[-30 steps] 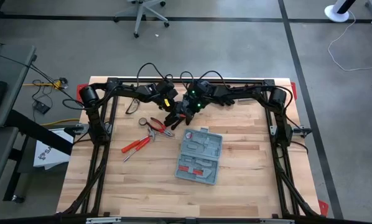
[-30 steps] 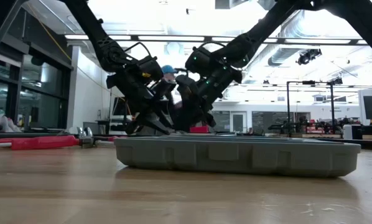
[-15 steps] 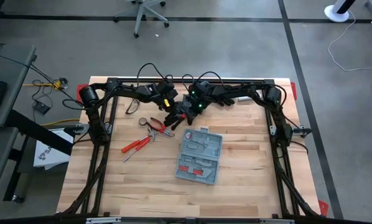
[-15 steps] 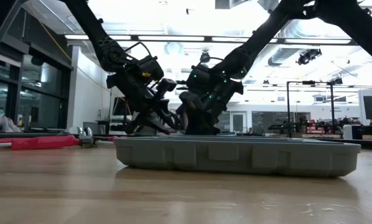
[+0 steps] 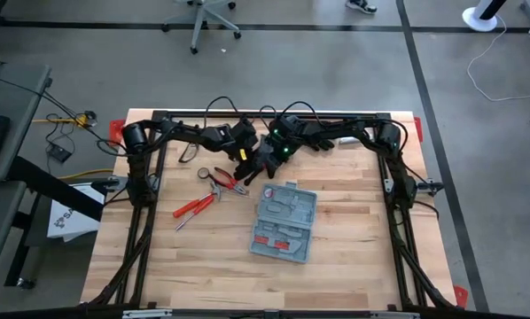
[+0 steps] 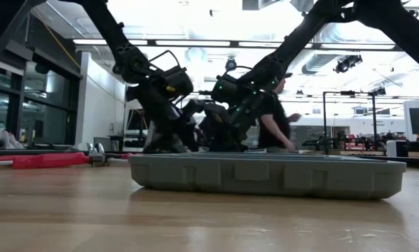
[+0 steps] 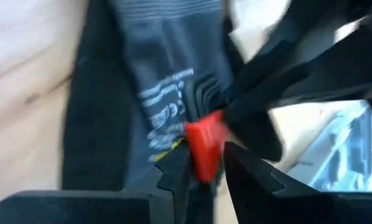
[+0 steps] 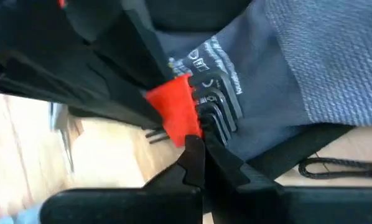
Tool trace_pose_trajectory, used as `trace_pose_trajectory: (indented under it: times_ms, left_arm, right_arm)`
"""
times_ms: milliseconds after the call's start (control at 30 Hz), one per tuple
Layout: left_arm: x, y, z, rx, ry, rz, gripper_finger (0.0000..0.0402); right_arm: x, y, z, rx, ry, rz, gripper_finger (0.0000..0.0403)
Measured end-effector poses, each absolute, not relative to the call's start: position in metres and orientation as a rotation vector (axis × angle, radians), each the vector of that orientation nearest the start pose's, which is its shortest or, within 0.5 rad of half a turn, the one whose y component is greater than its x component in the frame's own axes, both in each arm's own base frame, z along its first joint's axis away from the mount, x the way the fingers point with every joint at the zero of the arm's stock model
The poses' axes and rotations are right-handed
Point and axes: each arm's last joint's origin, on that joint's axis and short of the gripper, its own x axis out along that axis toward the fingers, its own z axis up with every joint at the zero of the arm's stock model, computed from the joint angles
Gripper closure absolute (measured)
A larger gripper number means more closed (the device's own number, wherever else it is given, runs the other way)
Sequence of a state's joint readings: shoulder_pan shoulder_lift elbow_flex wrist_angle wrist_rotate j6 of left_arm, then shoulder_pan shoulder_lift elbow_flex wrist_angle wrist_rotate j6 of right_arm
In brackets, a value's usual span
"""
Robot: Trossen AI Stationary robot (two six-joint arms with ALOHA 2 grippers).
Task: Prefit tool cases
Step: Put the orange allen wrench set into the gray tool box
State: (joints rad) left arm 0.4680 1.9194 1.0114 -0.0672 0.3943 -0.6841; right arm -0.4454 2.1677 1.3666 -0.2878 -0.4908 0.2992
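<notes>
Left pincer (image 5: 247, 160) beside (behind) tool case (image 5: 284, 222).

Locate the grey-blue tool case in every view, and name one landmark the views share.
High view: the tool case lies open on the table's middle, below both grippers.
Low view: the tool case fills the foreground, seen edge-on.
Left wrist view: not in it.
Right wrist view: not in it.
Shared landmark: the red hex key holder, lying on a grey glove, shows in both wrist views.
</notes>
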Motion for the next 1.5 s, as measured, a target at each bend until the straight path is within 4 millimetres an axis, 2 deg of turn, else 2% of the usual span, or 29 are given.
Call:
trace_pose_trajectory:
  times_ms: [100,400,500,600,667,767,1000,1233,1500]
  left_arm:
    - [0.337,0.151,0.12,-1.002,0.825,0.379,0.0313]
    - [0.336,0.154,0.119,-1.026,0.811,0.34,0.0321]
    - [0.335,0.157,0.119,-1.031,0.813,0.347,0.0344]
    - [0.332,0.16,0.119,-1.04,0.815,0.356,0.0383]
    - [0.331,0.162,0.119,-1.046,0.813,0.363,0.0387]
    - [0.326,0.166,0.124,-1.055,0.812,0.352,0.0387]
    - [0.314,0.173,0.151,-1.002,0.785,0.321,0.0387]
    - [0.306,0.176,0.16,-1.036,0.78,0.04,0.0387]
    - [0.301,0.17,0.16,-0.995,0.794,-0.197,0.0387]
  right_arm:
    - [0.387,-0.17,0.103,0.759,1.003,-0.106,0.0403]
    - [0.388,-0.17,0.103,0.797,0.977,-0.086,0.0403]
    - [0.387,-0.174,0.102,0.808,0.974,-0.082,0.0403]
    - [0.386,-0.174,0.102,0.814,0.973,-0.077,0.0403]
    - [0.386,-0.174,0.102,0.815,0.974,-0.078,0.0403]
    - [0.386,-0.174,0.102,0.817,0.974,-0.074,0.0403]
    - [0.386,-0.174,0.102,0.82,0.975,-0.072,0.0403]
    - [0.385,-0.179,0.105,0.849,0.954,-0.064,0.0403]
    - [0.377,-0.191,0.144,0.818,0.856,-0.082,0.0403]
